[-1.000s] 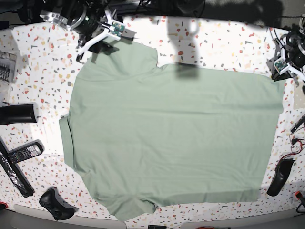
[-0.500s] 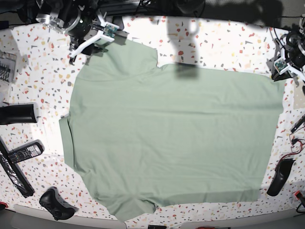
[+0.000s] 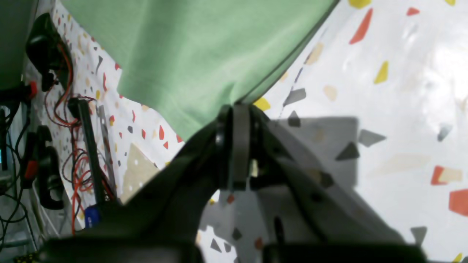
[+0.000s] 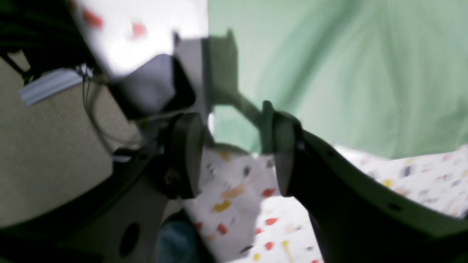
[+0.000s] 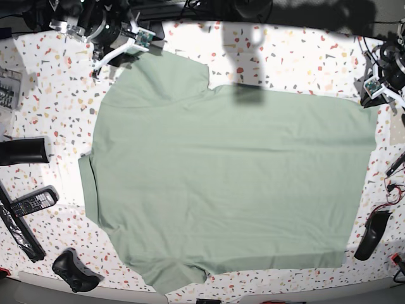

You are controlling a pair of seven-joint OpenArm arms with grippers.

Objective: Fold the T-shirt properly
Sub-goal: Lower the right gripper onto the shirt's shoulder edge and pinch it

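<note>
The pale sage-green T-shirt [image 5: 228, 177] lies spread flat over most of the table, with one sleeve at the far left and one at the near edge. My right gripper [image 5: 101, 65] is open and empty, just left of the far sleeve's edge. In the right wrist view the right gripper [image 4: 234, 146] has its jaws apart, with the corner of the shirt's sleeve showing between their tips. My left gripper [image 5: 376, 95] is at the shirt's far right corner. In the left wrist view the left gripper [image 3: 236, 109] is shut, its tips touching the shirt's hem [image 3: 190, 54]. I cannot tell whether cloth is pinched.
The speckled table [image 5: 297, 57] shows at the far side. At the left edge are a black cylinder [image 5: 22, 152], a remote [image 5: 28, 202] and a game controller [image 5: 74, 271]. A black object [image 5: 370, 235] and red cables [image 3: 73, 146] lie at the right edge.
My right gripper has drawn back to the left and slightly farther away, off the far sleeve's edge. The shirt and my left arm have not moved.
</note>
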